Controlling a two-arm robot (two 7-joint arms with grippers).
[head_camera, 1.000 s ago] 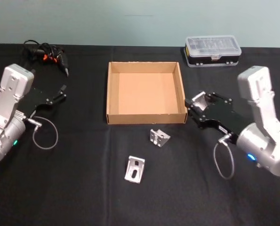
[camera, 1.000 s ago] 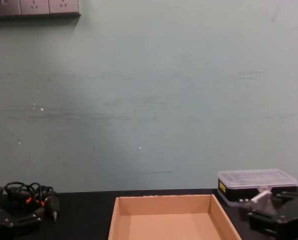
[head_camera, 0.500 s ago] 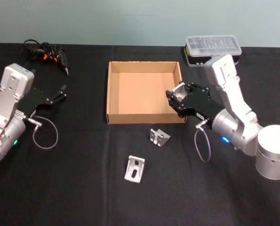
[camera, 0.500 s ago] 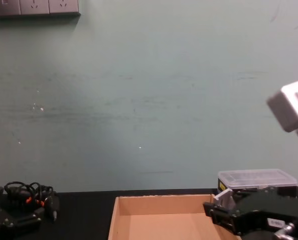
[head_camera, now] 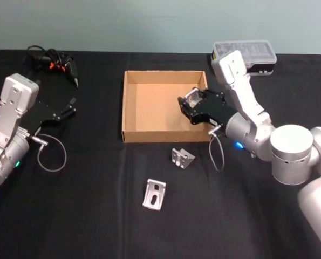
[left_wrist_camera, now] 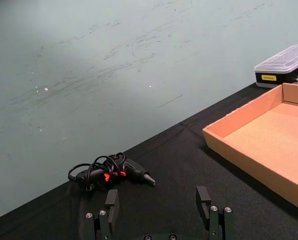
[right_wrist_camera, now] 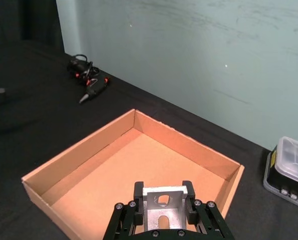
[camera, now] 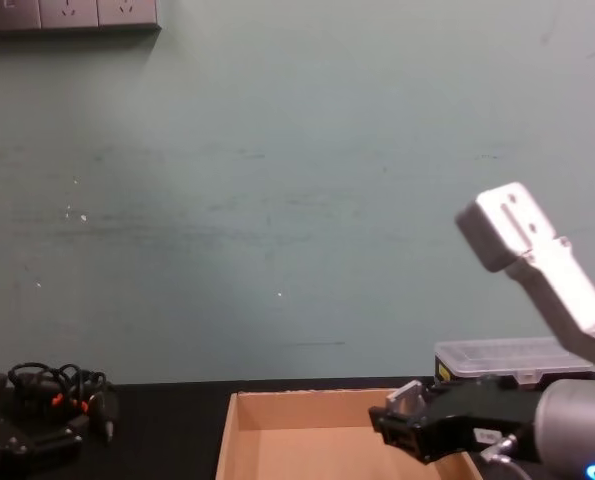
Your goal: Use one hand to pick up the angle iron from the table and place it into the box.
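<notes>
— Now that the right gripper (head_camera: 188,102) has swung in from beside the box (head_camera: 125,105), it hangs over the box floor's right side, fingers clamped on an angle iron (right_wrist_camera: 162,204). Only the release looks left!

— Anything in the way?

— Nothing beneath. A second angle iron (head_camera: 182,157) and a third angle iron (head_camera: 155,193) lie on the table (head_camera: 95,216) in front. The left gripper (head_camera: 69,107) idles, fingers apart, near a corded hand tool (head_camera: 55,63). The organiser case (head_camera: 244,54) sits behind.
</notes>
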